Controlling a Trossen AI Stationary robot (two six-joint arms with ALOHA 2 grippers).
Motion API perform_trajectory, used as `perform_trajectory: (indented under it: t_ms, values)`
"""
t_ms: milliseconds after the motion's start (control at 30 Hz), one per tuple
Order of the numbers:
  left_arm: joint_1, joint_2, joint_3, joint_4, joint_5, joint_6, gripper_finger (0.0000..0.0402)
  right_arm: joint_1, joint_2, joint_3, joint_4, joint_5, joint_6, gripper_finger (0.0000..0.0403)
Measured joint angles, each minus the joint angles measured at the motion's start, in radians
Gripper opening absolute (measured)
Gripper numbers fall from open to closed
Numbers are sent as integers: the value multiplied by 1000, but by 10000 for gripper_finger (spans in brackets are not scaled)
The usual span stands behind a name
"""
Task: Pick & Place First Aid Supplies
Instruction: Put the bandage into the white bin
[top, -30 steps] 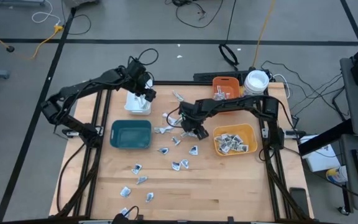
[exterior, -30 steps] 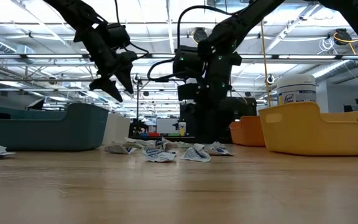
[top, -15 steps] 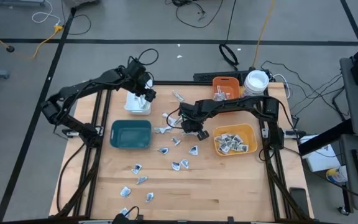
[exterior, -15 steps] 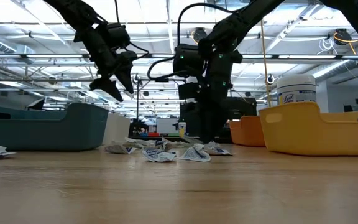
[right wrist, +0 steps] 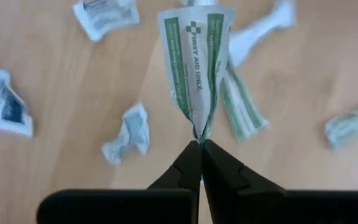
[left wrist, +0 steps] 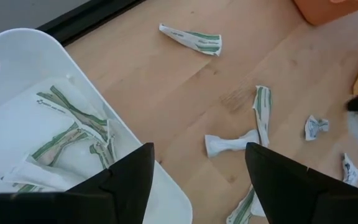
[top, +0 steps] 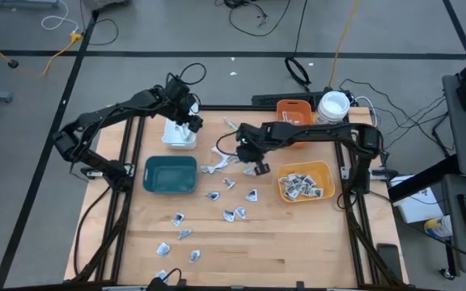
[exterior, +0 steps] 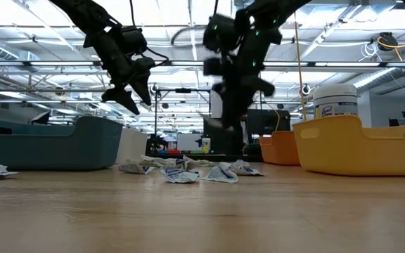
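Right gripper hangs above the middle of the table, its two dark fingertips pressed together on the lower end of a green-striped packet printed "FIRST AID ONLY", which is lifted clear of the wood. Left gripper hovers over the white bin at the table's far left, fingers spread wide with nothing between them.

On the wooden table, largest first: the teal bin sits near the left side, the yellow bin on the right holds several packets, and the orange bin stands behind it beside the round white-lidded tub. The white bin already contains a few green-striped strips.

Loose first aid supplies lie scattered over the table's middle and toward its near left corner: crumpled white packets with bluish print and narrow green-striped strips, some twisted, lying directly under the raised right gripper.
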Motion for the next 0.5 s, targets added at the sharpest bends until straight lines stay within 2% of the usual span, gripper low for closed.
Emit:
perform_trajectory:
  t_ms: [100, 233, 500]
  values:
    - [-4, 0, 0, 6, 21, 48, 254, -1, -45, 0, 58, -35, 58, 2]
    - [-22, 0, 0, 42, 107, 179, 248, 0, -103, 4, 157, -59, 135, 3]
    - [-123, 0, 0, 166, 196, 469, 228, -22, -193, -3, 210, -118, 298, 1]
